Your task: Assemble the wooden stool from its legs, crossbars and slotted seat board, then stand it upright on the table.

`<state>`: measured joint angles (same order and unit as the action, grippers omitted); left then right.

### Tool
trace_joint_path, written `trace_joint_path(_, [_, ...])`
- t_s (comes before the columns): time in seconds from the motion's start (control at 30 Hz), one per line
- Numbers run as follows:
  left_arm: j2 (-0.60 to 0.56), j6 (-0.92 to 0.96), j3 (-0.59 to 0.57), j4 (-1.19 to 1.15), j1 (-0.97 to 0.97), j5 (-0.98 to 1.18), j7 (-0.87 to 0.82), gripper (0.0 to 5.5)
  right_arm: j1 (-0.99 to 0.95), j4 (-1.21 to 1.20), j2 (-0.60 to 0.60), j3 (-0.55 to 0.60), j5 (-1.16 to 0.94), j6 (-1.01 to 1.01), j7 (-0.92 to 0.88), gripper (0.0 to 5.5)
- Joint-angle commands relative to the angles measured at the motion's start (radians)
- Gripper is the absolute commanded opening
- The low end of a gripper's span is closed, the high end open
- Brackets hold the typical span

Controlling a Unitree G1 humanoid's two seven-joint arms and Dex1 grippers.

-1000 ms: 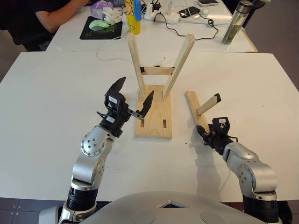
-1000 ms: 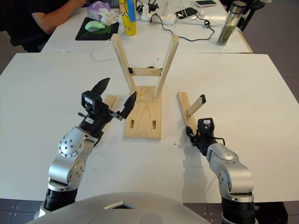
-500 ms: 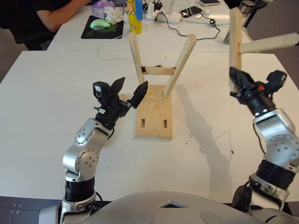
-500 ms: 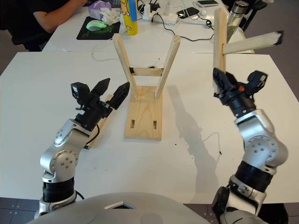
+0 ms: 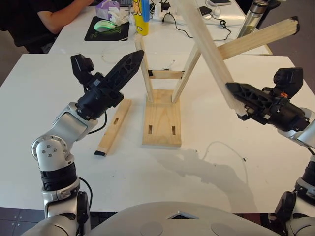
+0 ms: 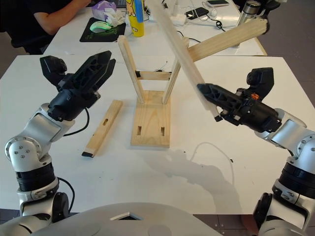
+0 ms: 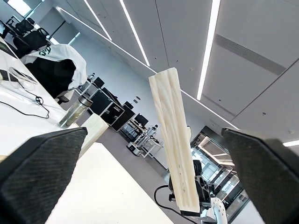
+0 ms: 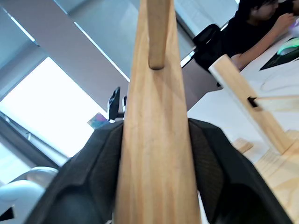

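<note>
Right gripper is clamped on the leg-and-crossbar piece. That piece was lying on the surface a second ago; now it's up in the air, slanted across in front of the two legs standing in the flat seat board. Left gripper has lifted away, fingers spread wide, uncovering a loose leg lying beside the board.

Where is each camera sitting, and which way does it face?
Left eye, right eye: on the head, looking forward and down at table, seat board, left arm, right arm.
Left wrist: aimed up at the ceiling, open left gripper fingers flanking.
Right wrist: looks along the leg piece clamped in the right gripper.
Shared: eyes and right wrist show that leg piece.
</note>
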<state>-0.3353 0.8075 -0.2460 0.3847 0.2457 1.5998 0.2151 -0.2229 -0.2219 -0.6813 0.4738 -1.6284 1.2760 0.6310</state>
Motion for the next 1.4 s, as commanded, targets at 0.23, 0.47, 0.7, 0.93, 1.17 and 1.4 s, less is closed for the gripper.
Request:
trace_joint_path(0.23, [-0.077,0.071,0.076,-0.019,0.052,0.172,-0.035,5.40,-0.039,0.012,-0.058,-0.116,0.030,0.010,0.149,2.06])
trace_joint_path(0.47, [-0.096,0.077,0.099,-0.048,0.076,0.181,-0.026,5.17,0.026,-0.060,-0.046,-0.149,0.034,-0.013,0.160,2.06])
trace_joint_path(0.7, [-0.104,0.087,0.119,-0.048,0.082,0.195,-0.011,4.27,0.056,-0.090,-0.045,-0.174,0.040,-0.037,0.161,2.06])
trace_joint_path(0.93, [-0.125,0.108,0.135,-0.041,0.084,0.225,0.004,3.25,0.056,-0.090,-0.053,-0.187,0.030,-0.049,0.163,2.06])
trace_joint_path(1.17, [-0.150,0.116,0.140,-0.044,0.088,0.239,0.017,2.24,0.067,-0.094,-0.071,-0.188,0.031,-0.043,0.181,2.06])
trace_joint_path(1.4, [-0.165,0.119,0.149,-0.040,0.082,0.230,0.031,2.04,0.068,-0.085,-0.085,-0.193,0.052,-0.044,0.203,2.06])
